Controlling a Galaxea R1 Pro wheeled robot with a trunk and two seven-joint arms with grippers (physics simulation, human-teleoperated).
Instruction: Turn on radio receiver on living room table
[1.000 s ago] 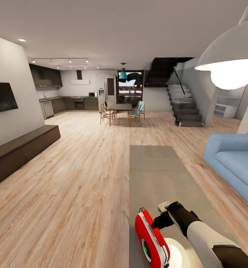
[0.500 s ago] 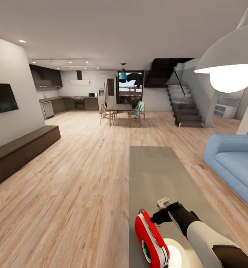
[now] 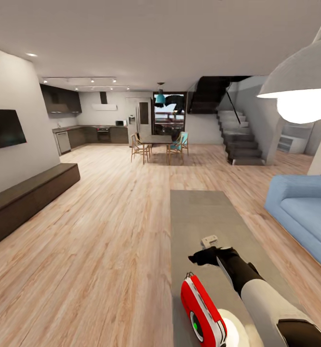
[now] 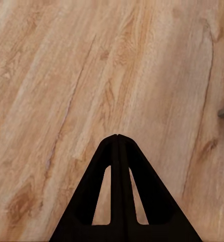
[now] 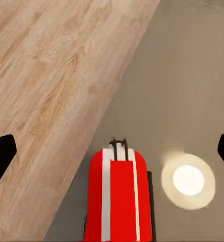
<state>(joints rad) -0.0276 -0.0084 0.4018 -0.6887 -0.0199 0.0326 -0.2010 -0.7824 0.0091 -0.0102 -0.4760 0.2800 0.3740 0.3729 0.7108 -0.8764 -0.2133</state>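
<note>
one radio receiver (image 3: 203,314), one table (image 3: 204,217), one sofa (image 3: 302,209), one tv (image 3: 4,129), one bench cabinet (image 3: 25,200)

The head cam is looking forward and down the living room, over the table (image 3: 204,217) toward the far kitchen and stairs. The right wrist cam is pointing down from close above the radio receiver (image 5: 119,201) at the table's edge (image 5: 157,75), sharing both with the head view. The left wrist cam is facing plank floor (image 4: 66,75) up close.
</note>
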